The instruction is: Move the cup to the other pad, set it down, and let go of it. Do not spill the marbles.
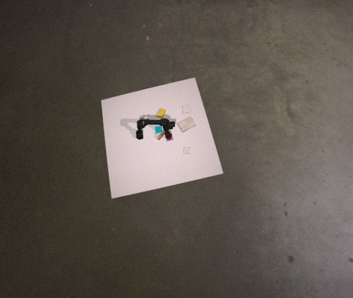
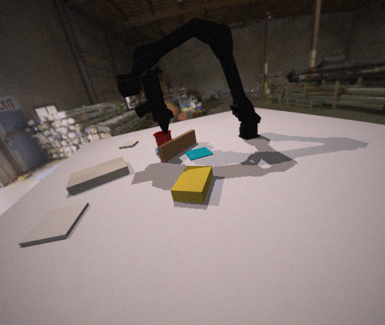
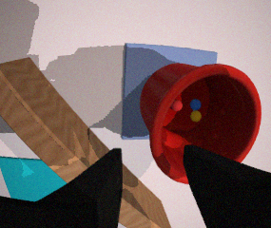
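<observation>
Still-free phrasing: Right beside the red cup's (image 1: 169,138) (image 2: 162,138) (image 3: 206,128) rim, the jaws (image 1: 168,135) (image 2: 166,132), partly open and grasping nothing

The arm (image 1: 153,121) (image 2: 225,45) is showing matte black all over, its chunky joints linking slimmer segments. Toward twelve o'clock in the wrist view, the fingers are tapering from broad bases to blunt tips, their dark faces displaying straight edges.

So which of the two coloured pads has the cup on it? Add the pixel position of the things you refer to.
The blue pad (image 1: 171,139) (image 2: 157,152) (image 3: 135,90); the red cup (image 1: 169,138) (image 2: 162,138) (image 3: 161,90) stands there. The teal pad (image 1: 158,129) (image 2: 199,153) (image 3: 28,182) bears no cup.
</observation>
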`<act>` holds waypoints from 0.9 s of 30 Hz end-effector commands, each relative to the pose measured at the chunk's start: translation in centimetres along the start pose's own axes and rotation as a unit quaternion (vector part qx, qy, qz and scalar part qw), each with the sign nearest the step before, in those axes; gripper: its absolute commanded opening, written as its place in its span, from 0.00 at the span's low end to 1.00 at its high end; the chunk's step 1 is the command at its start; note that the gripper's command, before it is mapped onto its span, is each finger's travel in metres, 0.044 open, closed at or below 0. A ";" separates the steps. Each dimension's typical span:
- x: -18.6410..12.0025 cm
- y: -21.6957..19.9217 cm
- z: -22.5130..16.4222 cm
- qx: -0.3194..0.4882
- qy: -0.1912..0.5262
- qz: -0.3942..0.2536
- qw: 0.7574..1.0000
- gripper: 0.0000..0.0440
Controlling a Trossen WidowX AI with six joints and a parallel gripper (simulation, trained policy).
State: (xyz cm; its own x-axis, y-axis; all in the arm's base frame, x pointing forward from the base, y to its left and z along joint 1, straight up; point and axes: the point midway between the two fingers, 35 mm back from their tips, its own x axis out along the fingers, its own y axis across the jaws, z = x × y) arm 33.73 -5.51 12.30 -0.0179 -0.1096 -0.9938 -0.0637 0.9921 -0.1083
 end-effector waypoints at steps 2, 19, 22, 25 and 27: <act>2.1 -0.5 -0.2 -0.014 0.015 0.002 1.000 0.37; 6.8 -0.8 -0.8 -0.114 0.031 0.020 0.993 0.00; 6.4 -1.0 -0.9 -0.131 0.031 0.021 0.991 0.00; 5.7 -1.1 -1.0 -0.146 0.029 0.022 0.989 0.00; 5.2 -1.1 -1.1 -0.156 0.027 0.022 0.987 0.01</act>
State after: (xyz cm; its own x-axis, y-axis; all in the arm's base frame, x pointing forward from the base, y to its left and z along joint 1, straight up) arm 32.58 -7.22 6.43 -0.0931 -0.0800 -0.9924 -0.3396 0.9395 -0.0439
